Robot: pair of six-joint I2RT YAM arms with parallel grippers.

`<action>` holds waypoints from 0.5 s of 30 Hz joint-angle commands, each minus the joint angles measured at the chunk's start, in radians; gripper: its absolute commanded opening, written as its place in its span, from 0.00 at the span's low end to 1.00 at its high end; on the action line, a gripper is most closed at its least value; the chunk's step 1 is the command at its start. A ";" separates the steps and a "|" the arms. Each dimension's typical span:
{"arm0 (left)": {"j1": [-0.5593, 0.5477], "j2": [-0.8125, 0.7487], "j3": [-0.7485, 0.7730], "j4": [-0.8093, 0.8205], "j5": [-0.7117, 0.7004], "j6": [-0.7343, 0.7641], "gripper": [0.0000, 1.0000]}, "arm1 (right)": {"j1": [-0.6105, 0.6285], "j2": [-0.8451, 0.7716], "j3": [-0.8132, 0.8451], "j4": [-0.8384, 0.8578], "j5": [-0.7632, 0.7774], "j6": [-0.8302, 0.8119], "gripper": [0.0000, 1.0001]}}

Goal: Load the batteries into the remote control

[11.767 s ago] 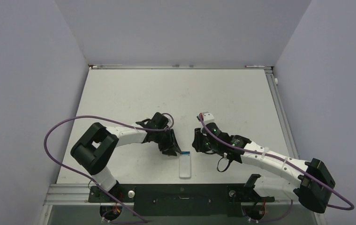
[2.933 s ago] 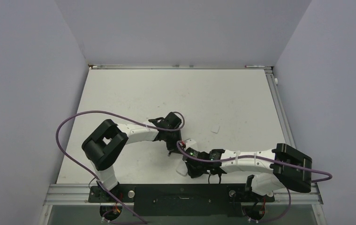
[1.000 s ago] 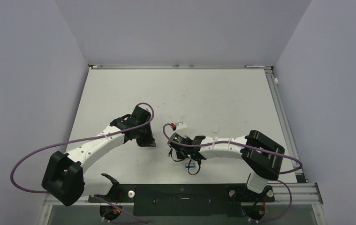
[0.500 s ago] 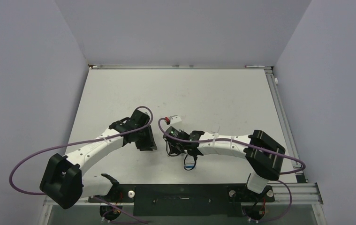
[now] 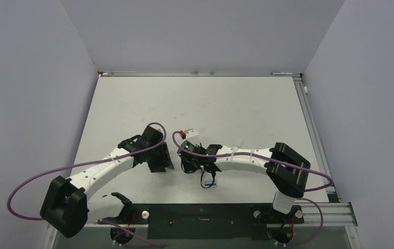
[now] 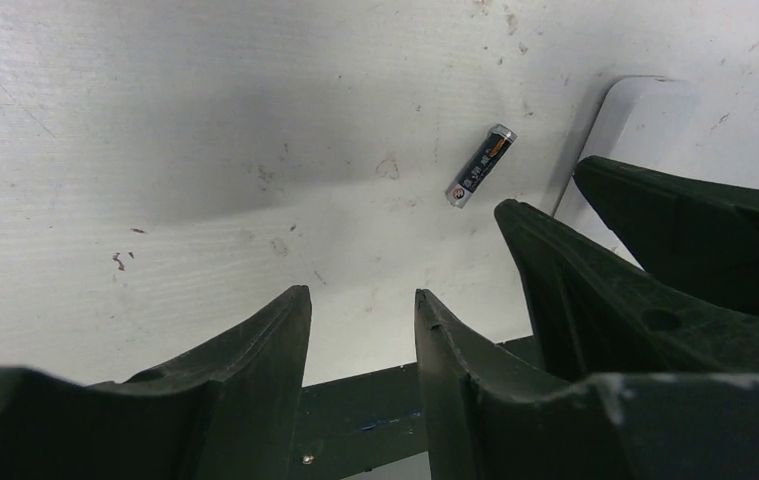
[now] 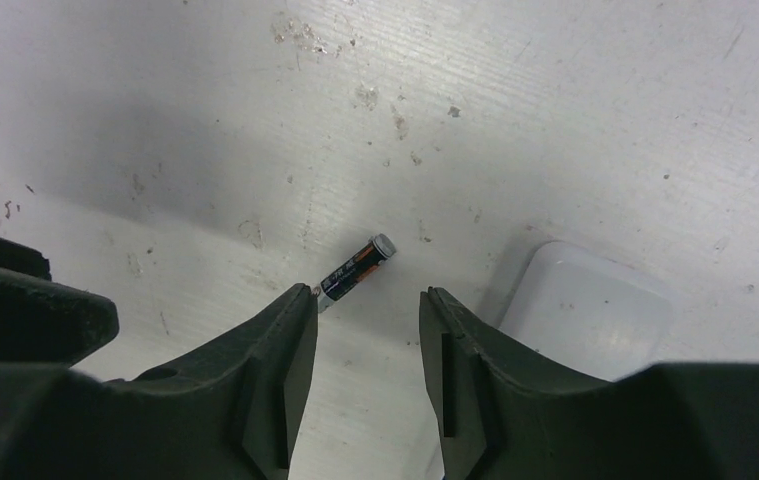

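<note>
The dark battery point(image 7: 357, 270) lies loose on the table, also in the left wrist view point(image 6: 481, 179). My right gripper point(image 7: 367, 292) is open, and its left fingertip is right at the battery's near end. My left gripper point(image 6: 360, 295) is open and empty, a short way from the battery. In the top view the left gripper point(image 5: 162, 162) and the right gripper point(image 5: 188, 165) face each other closely. The white remote control point(image 7: 587, 312) lies beside the right gripper, back up. In the top view the remote point(image 5: 209, 181) shows a blue spot, partly hidden by the arm.
The right arm's fingers point(image 6: 655, 300) fill the right side of the left wrist view. The left gripper's black body point(image 7: 15, 310) sits at the left edge of the right wrist view. The black base rail point(image 5: 200, 215) runs along the near table edge.
My right gripper has moved left, away from the remote, to the dark battery. My left gripper has shifted a little up and to the left, away from it.
</note>
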 commanded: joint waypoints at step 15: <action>0.016 -0.095 -0.074 0.061 0.051 -0.010 0.44 | 0.060 0.161 0.144 -0.087 0.109 0.203 0.43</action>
